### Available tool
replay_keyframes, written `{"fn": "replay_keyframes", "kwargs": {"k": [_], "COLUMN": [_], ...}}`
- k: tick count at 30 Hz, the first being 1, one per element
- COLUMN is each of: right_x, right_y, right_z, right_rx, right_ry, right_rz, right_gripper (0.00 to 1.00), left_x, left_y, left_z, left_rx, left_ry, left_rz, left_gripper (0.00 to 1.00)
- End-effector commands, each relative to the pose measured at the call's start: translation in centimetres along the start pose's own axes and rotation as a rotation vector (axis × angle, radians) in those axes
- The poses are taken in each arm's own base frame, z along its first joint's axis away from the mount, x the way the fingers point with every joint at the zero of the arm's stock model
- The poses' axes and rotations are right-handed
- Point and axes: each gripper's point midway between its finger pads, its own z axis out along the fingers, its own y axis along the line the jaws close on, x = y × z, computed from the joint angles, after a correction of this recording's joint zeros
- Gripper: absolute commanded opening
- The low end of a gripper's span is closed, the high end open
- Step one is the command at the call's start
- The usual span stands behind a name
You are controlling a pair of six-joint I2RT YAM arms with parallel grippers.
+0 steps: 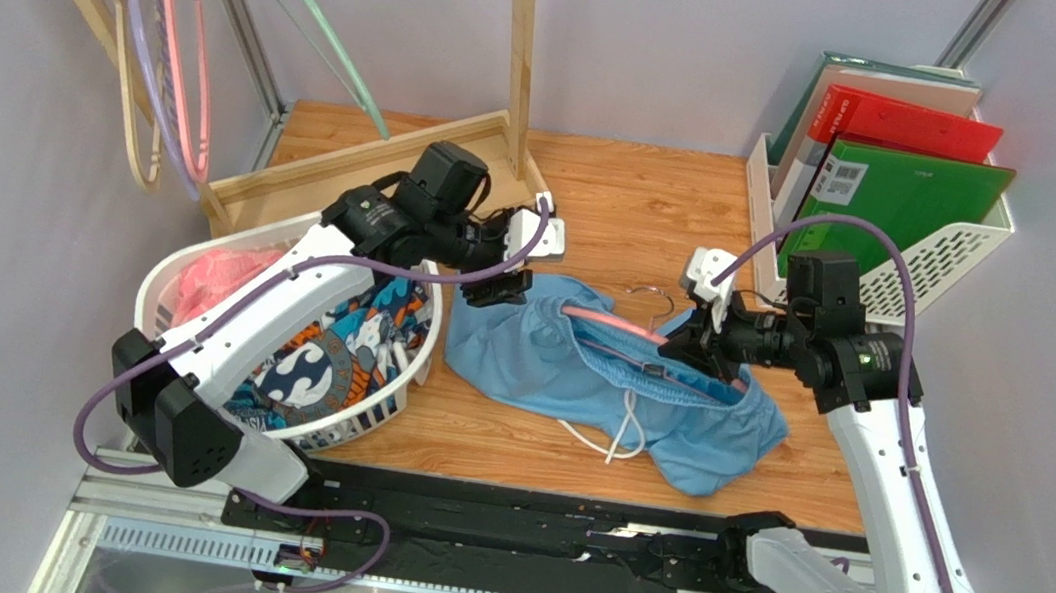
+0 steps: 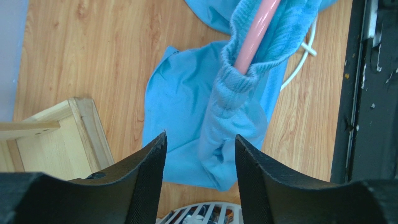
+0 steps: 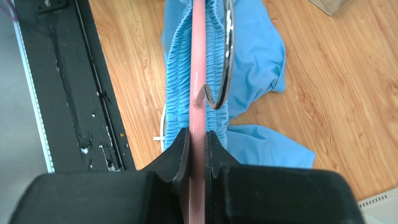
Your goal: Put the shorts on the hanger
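My right pincer (image 3: 198, 136) is clamped on the salmon-pink hanger (image 3: 198, 70), both fingers pressed flat against its thin bar just beside the root of the silver hook (image 3: 227, 60); my left pincer (image 2: 200, 140) hangs with its fingers apart and nothing between them, over the left end of the light blue shorts (image 1: 600, 374). The shorts hang over the middle of the wooden table (image 1: 636, 204), to the right of the white laundry basket (image 1: 172, 286); their ribbed elastic waistband (image 3: 180, 70) is bunched along the hanger bar with the bar threaded inside it, while the rest of the cloth hangs down from the raised hanger and one leg trails towards the near right; the white drawstring (image 1: 623, 437) loops out on the near side. I judge the shorts light, soft and quite limp; they should sag wherever I let go, and the gathered elastic probably wants to spring back and slide along the smooth bar. The waistband looks the best hold, thick and ribbed, so a pinch on its left edge ought to grip without slipping; the thin leg cloth would likely just stretch away. The hanger seems stiff but slender, and may twist in my right grip if I pull the waistband hard; the loose drawstring could snag.
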Motion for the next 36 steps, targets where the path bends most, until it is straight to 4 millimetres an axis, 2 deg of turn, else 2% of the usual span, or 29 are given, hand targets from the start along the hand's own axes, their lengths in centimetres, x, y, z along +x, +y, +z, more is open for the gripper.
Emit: {"fn": "replay_keyframes", "kwargs": {"k": [1,2,4,6,8,9,12,14,17,18,23,26,33,36], "right_x": [-5.2,-6.4,-7.9,-10.0,-11.7,-12.0,-13.9,-15.2,-16.6,-17.2,-20.0,-20.5,-21.1,-21.2], "right_y": [-3.2,-4.4,-5.4,-6.7,-7.9,-8.9,-10.0,-11.2,-12.2,-12.4,-12.3,-12.0,-11.0,-10.8], "right_z": [-1.7,-2.2,-2.8,-3.2,-3.9,-3.4,-3.1,-3.1,-2.5,-2.3,-1.2,-0.3,1.7,2.2], "right_rx": [0.160,0.205,0.251,0.286,0.337,0.345,0.349,0.404,0.474,0.482,0.493,0.507,0.523,0.526], "right_ry": [-0.092,-0.099,-0.126,-0.167,-0.209,-0.212,-0.280,-0.343,-0.369,-0.385,-0.459,-0.464,-0.475,-0.475], "right_rz": [0.113,0.134,0.236,0.281,0.373,0.421,0.556,0.654,0.694,0.721,0.716,0.730,0.761,0.773], "right_gripper": [0.00,0.00,0.00,0.00,0.00,0.00,0.00,0.00,0.00,0.00,0.00,0.00,0.00,0.00], "left_x": [-7.5,-8.7,-10.8,-12.0,-12.8,-13.7,-15.2,-16.3,-17.4,-17.7,-18.2,-18.4,-18.0,-17.2], "left_y": [1.3,1.7,1.8,2.1,2.5,2.7,2.8,2.5,2.4,2.1,0.6,-0.8,-0.7,-0.9], "left_z": [-5.1,-5.9,-7.7,-8.9,-9.3,-9.8,-9.5,-8.8,-7.9,-6.9,-4.2,-2.9,-1.0,0.1], "left_rx": [-0.149,-0.175,-0.220,-0.246,-0.255,-0.257,-0.222,-0.162,-0.145,-0.124,-0.072,-0.048,-0.032,-0.019], "left_ry": [-0.232,-0.280,-0.357,-0.396,-0.418,-0.443,-0.485,-0.521,-0.547,-0.542,-0.518,-0.511,-0.520,-0.502], "left_rz": [-0.052,-0.059,-0.115,-0.149,-0.220,-0.261,-0.357,-0.389,-0.486,-0.530,-0.675,-0.711,-0.857,-0.895], "left_gripper": [0.61,0.62,0.65,0.65,0.65,0.65,0.65,0.70,0.71,0.71,0.66,0.66,0.67,0.66]}}
